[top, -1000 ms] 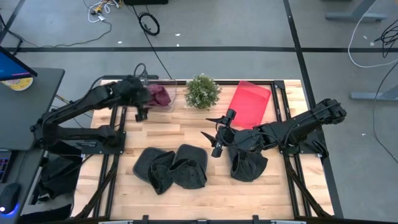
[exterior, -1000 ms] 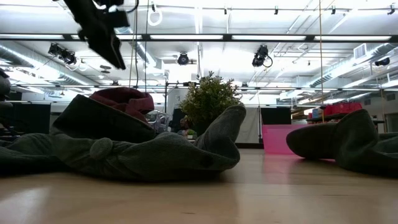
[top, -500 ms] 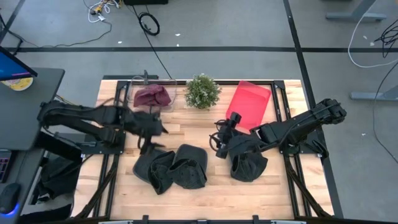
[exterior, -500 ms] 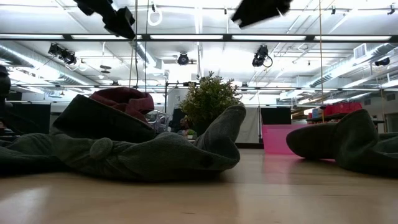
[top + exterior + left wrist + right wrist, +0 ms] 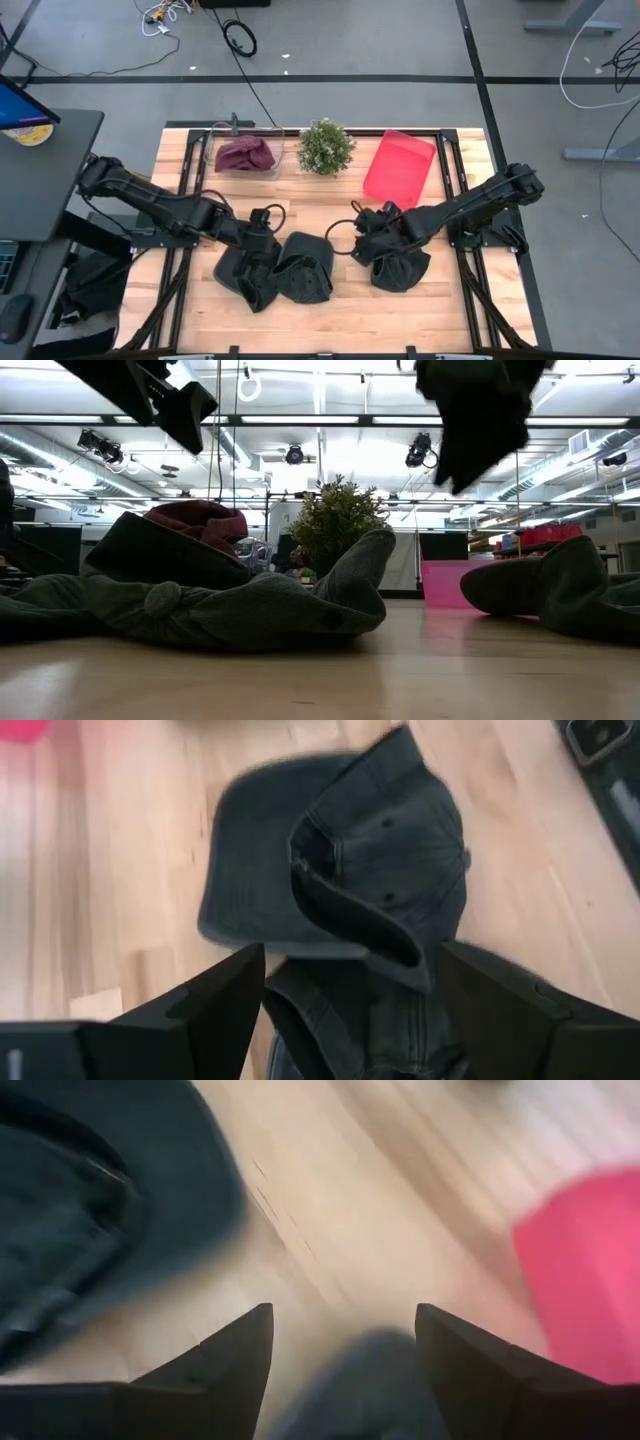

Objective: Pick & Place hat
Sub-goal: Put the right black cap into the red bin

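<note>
Two dark grey hats (image 5: 275, 270) lie in a heap on the wooden table, near its front middle; in the left wrist view they show as one hat (image 5: 340, 890) overlapping another. A third dark hat (image 5: 402, 264) lies to their right. A maroon hat (image 5: 247, 155) sits in a clear bin at the far left. My left gripper (image 5: 266, 230) hangs open just above the heap's far edge, fingers slanting down (image 5: 350, 1020). My right gripper (image 5: 358, 240) is open too, tipped down beside the right hat's left edge (image 5: 345, 1370).
A small potted plant (image 5: 325, 147) stands at the far middle. A red tray (image 5: 400, 167) lies at the far right, behind my right arm. Bare wood (image 5: 350, 305) shows between the hats and along the near edge.
My left gripper has swung from the maroon hat's bin toward the near edge and the right, sinking until it hangs over the dark heap. My right gripper has rolled, tipped nose-down and sunk beside the right hat. No hat has moved.
</note>
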Robot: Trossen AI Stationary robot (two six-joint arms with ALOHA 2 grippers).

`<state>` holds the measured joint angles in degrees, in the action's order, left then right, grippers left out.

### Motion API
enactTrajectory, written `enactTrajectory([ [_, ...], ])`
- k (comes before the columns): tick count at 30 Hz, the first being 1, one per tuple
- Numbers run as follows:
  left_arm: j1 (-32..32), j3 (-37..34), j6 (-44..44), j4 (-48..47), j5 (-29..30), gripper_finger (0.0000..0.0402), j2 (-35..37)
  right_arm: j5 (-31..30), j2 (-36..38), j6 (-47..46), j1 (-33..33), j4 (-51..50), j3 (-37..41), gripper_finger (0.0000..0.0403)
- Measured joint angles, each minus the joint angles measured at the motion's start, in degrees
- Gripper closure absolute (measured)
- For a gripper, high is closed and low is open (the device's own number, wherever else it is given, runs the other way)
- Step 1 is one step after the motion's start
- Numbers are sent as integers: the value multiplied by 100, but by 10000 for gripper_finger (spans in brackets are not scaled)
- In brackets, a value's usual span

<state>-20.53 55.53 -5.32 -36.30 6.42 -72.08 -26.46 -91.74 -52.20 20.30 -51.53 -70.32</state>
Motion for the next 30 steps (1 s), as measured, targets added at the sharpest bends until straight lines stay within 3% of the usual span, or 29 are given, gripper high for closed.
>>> enactTrajectory([
  [6,2,-1,12,-99,16,106,-63,734,-715,-1120,25,-549,0,166],
  [11,2,-1,61,-170,46,106,-63,1291,-1089,-1627,208,-446,0,170],
  [19,9,-1,304,-172,304,106,-60,1125,-1139,-2238,301,-390,23,170],
  [26,9,-1,299,-174,345,106,-58,1257,-1139,-2301,170,278,636,172],
  [30,11,-1,302,-180,345,106,-58,1255,-1139,-2458,187,220,752,211],
])
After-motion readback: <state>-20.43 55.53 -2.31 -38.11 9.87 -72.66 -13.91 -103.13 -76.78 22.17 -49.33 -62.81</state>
